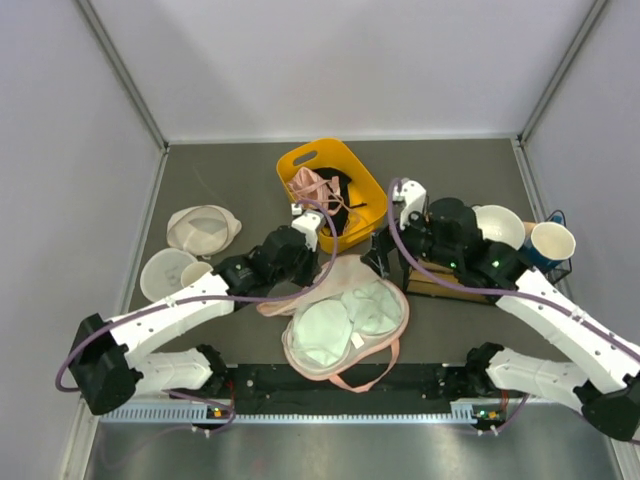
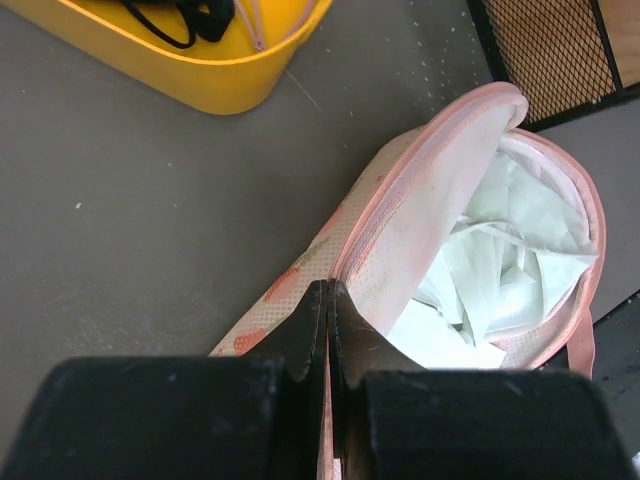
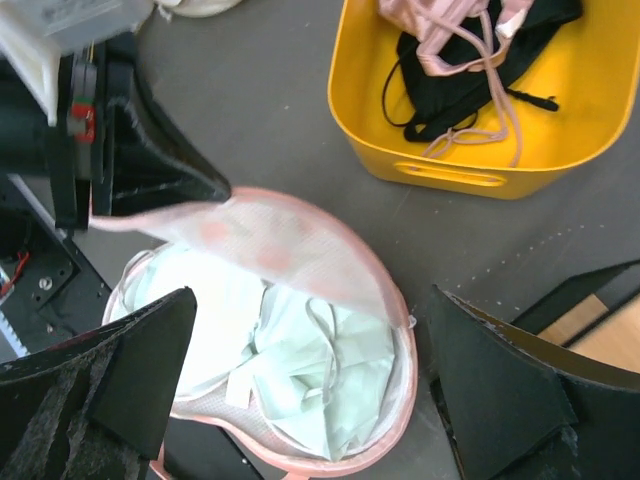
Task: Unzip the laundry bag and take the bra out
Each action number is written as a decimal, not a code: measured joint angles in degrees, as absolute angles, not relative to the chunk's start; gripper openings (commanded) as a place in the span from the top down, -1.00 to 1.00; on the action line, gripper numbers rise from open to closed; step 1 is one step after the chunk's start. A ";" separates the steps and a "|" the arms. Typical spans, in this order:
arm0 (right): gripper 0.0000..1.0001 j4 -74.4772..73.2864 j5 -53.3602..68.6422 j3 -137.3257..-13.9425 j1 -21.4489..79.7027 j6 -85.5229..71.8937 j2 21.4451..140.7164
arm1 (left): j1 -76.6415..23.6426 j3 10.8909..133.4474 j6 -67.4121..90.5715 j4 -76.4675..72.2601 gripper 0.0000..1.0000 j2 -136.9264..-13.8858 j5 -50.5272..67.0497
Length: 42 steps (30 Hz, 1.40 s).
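We see the laundry bag (image 1: pixel 398 322) lying open on the worktop (image 1: pixel 450 170), low in the centre of the top view. Its printed pink flap is peeled back toward the left of the frame. The left hand (image 2: pixel 328 296) has its 2 fingers pressed together on the flap's pink zip edging and holds it lifted off the pouch. Inside, the pale bra (image 3: pixel 300 360) lies crumpled, with its cups showing in the opening. The right hand (image 3: pixel 310 300) hangs over that opening with its fingers spread wide, 1 on each side of the wrist view, touching nothing. At the upper centre of the top view, the yellow basket (image 1: pixel 300 160) holds a pink strappy garment (image 1: pixel 312 185) and a black garment (image 1: pixel 335 212).
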<state>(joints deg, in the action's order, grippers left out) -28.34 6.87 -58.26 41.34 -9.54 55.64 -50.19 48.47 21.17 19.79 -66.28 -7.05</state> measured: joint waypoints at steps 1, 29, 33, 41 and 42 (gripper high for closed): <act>-0.98 -28.62 6.63 -58.54 42.22 -8.84 56.31 | -49.32 48.49 21.32 19.79 1.00 -66.28 -6.59; -0.85 -11.79 -0.16 -46.39 63.64 -5.15 78.54 | -33.85 44.58 19.79 19.20 1.00 -60.42 8.86; -0.81 -7.57 -0.54 -44.80 63.64 -6.98 80.62 | -32.23 43.77 19.57 18.13 1.00 -60.53 10.50; -0.41 -0.27 -2.66 -42.63 63.70 -9.08 82.81 | -27.70 41.56 20.16 13.69 1.00 -61.82 14.96; -0.33 0.47 -2.92 -42.41 63.70 -9.19 83.29 | -27.33 41.52 20.38 13.26 1.00 -62.30 15.57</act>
<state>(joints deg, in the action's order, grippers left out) 0.47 -2.92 -42.41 63.70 -9.19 83.29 -27.33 41.52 20.38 13.26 -62.30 15.57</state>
